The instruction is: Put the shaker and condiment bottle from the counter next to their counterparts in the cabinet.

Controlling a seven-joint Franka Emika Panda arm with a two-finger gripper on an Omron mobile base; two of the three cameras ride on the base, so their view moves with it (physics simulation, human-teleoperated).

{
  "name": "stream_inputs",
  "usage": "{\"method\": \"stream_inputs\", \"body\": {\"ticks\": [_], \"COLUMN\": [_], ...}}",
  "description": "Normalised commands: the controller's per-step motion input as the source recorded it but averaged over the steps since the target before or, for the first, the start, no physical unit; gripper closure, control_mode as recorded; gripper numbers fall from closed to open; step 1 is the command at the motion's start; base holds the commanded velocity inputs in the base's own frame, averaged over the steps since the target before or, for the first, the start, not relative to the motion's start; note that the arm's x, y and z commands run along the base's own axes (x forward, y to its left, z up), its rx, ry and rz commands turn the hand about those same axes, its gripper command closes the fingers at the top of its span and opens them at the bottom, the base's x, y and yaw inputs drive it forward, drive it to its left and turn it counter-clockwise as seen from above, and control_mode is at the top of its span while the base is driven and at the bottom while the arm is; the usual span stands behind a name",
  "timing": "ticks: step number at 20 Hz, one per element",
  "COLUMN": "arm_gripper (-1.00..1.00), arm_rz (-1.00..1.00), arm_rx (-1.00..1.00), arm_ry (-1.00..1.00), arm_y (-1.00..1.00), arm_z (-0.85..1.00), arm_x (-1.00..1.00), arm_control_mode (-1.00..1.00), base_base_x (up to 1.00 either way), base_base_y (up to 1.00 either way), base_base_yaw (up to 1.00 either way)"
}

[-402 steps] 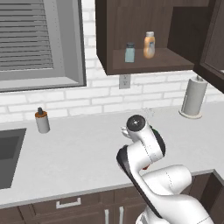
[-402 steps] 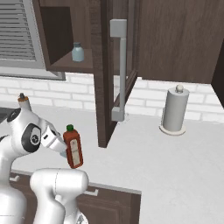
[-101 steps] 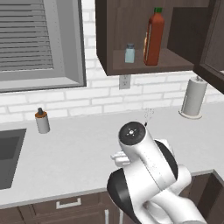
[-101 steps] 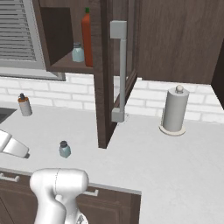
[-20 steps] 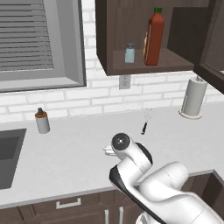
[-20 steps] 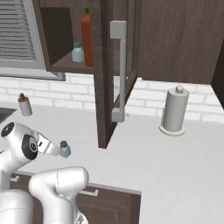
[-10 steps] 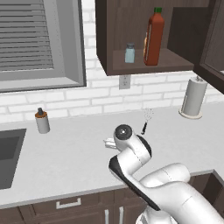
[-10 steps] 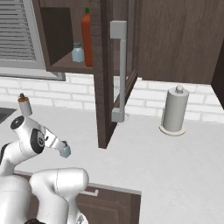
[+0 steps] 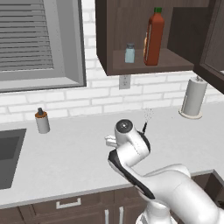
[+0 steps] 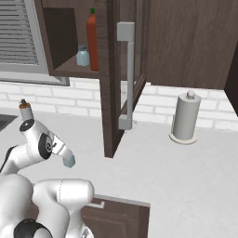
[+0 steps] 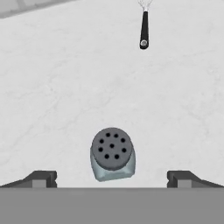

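Shaker (image 11: 112, 155): pale teal body, dark perforated cap, seemingly upright on counter (image 11: 65, 87); end effector (image 11: 112, 178) fingers apart.

This is a home kitchen, rendered rather than filmed. A pale stone-look surface (image 9: 65, 162) runs over dark brown drawers (image 9: 70, 204) with silver handles, backed by white brick tile (image 9: 78, 103). A dark wall cabinet (image 9: 114, 35) hangs beside a window with blinds (image 9: 30, 39). What seems to be a sink (image 9: 8, 153) sits at the left edge, and a paper-towel roll (image 9: 193, 97) stands by the wall.
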Motion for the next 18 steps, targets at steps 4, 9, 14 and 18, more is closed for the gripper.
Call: {"method": "stream_inputs", "body": {"ticks": [4, 9, 14, 18], "arm_gripper": [-1.00, -1.00, -1.00, -1.00], "arm_rz": [0.00, 0.00, 0.00, 0.00], "arm_rx": [0.04, 0.01, 0.01, 0.02], "arm_ry": [0.00, -0.02, -0.02, -0.05], "arm_y": [-0.07, -0.13, -0.09, -0.13], "arm_z": [-0.17, -0.21, -0.11, -0.29], "arm_x": [0.06, 0.17, 0.01, 0.01], "arm_control_mode": [-1.00, -1.00, -1.00, -1.00], "base_base_x": [0.00, 0.00, 0.00, 0.00], "base_base_y": [0.00, 0.00, 0.00, 0.00], "base_base_yaw": [0.00, 0.00, 0.00, 0.00]}}
